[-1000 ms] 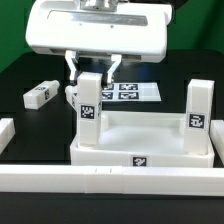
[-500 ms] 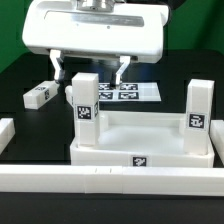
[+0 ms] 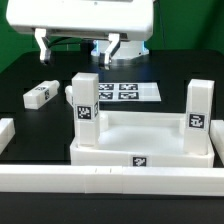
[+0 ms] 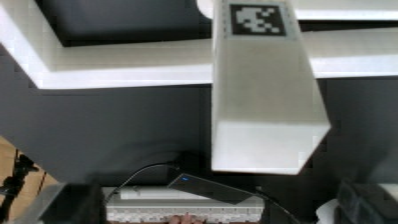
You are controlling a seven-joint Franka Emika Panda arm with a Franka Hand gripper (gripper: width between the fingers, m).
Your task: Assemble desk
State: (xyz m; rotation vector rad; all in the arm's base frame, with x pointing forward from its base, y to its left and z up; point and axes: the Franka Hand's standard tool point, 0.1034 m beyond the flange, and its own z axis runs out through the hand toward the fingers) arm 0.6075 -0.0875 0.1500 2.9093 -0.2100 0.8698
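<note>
a franka arm's gripper (image 3: 78,46) hangs spread wide and empty over the half-built desk (image 3: 110,150), which sits on the black tabletop (image 3: 30,70) inside the white border rails (image 3: 100,181). one standing leg (image 3: 85,105) rises just below the gripper on the exterior view's left side of the tray, and a second leg (image 3: 197,105) stands at the other side. a loose leg (image 3: 40,95) lies flat, apart from the desk, further to the exterior view's left. the marker board (image 3: 125,92) lies behind.

the step in hand looks to be leaving the seated post and going for the loose one. done well, that means rising straight so neither of the fingers (image 3: 113,47) clips the post. the jaws should then come down astride the loose leg's narrow faces, square to its length and near its middle.

the exterior view alone shows the loose leg and the whole layout. the wrist view looks down the standing leg to its tag (image 4: 258,18) and the tray's rim (image 4: 125,62), with both fingers in sight at the bottom corners. neither view settles whether the post is fully home in its socket.
</note>
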